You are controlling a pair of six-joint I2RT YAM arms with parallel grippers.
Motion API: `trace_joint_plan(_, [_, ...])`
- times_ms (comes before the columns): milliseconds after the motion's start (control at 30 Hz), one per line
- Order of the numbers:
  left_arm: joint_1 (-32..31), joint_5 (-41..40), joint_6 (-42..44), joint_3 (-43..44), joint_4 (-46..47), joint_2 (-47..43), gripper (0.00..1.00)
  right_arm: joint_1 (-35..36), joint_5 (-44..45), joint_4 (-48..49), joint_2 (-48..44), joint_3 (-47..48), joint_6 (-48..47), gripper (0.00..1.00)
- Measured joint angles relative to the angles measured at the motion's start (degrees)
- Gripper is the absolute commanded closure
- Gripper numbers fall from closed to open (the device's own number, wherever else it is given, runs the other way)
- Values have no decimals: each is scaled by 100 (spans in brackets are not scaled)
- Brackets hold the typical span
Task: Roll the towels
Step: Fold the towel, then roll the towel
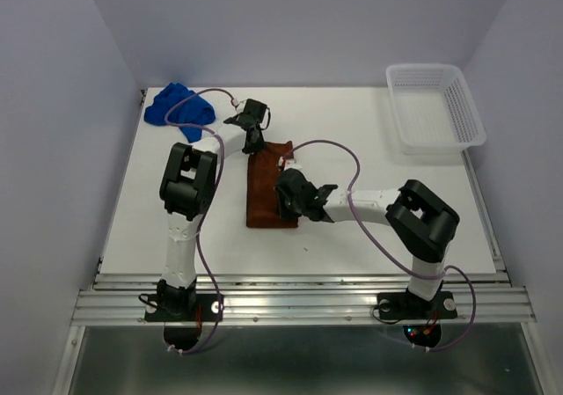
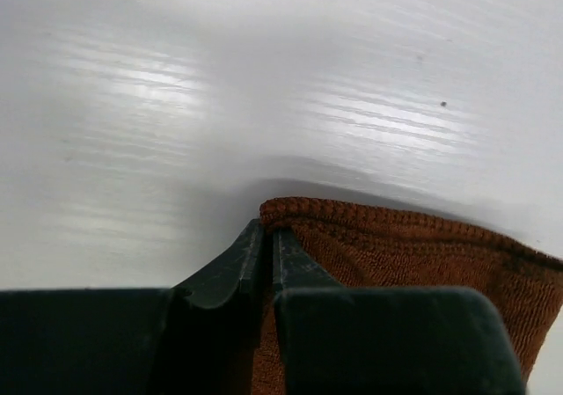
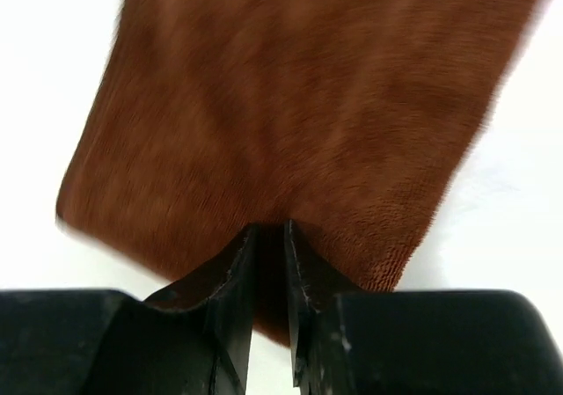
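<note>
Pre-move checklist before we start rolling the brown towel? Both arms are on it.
1. Left tool shut on the rust-brown towel at its far left corner: ok.
2. Right tool shut on the towel's near edge: not yet, part open.
3. Towel lying flat, not yet rolled: ok.
4. Blue towel apart from it, bunched up far left: ok.
5. Basket far right, away from both arms: ok.
6. How much cloth the left pinch holds: cannot tell.

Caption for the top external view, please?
Left claw pinches and part-open right claw reaches for a flat rust-brown terry-cloth towel; a crumpled royal-blue terry-cloth towel and white plastic mesh basket sit apart.
</note>
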Motion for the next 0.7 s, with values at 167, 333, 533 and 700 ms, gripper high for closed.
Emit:
trace_joint_plan(167, [-190,28,181,293,-116,166,79,595,343,-227,-2,258,57,64])
trace_joint_plan(333, [-140,-122,203,407,-457,177,55,605,448,-313,-321,382,-579,52])
trace_joint_plan(533, [-37,-160,98,251,-885,-334,16,570,24,-48,-1405,-59,-1993,33])
trace_joint_plan(700, [-7,-291,-210,-553,-968,-1895,1,581,-498,-28,-1773,-337,-3294,27])
